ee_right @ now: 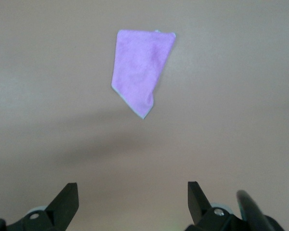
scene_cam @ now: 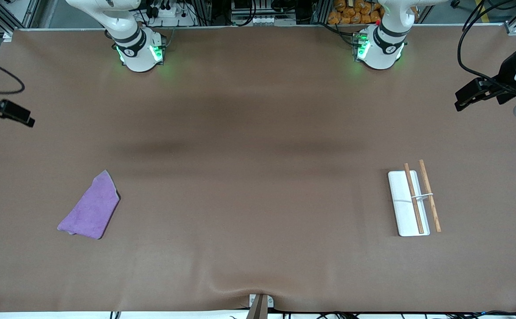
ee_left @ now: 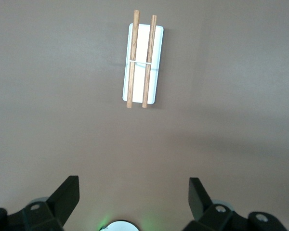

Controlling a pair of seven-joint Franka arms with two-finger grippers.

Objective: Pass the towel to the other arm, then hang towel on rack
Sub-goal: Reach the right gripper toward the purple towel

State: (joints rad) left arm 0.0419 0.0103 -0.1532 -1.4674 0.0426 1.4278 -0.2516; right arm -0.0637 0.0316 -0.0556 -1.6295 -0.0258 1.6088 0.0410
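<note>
The purple towel [scene_cam: 91, 208] lies flat and partly folded on the brown table toward the right arm's end; it also shows in the right wrist view [ee_right: 142, 67]. The rack [scene_cam: 405, 208], a white base with two wooden rods and a thin metal crossbar, lies toward the left arm's end; it also shows in the left wrist view [ee_left: 142, 57]. My right gripper [ee_right: 133, 195] is open and empty, high above the table at its end [scene_cam: 18, 116]. My left gripper [ee_left: 134, 192] is open and empty, high at the other end [scene_cam: 464, 101].
A small metal bracket [scene_cam: 260, 303] sits at the table's edge nearest the front camera. Both arm bases [scene_cam: 140, 48] [scene_cam: 380, 46] stand along the edge farthest from it, with cables and clutter past them.
</note>
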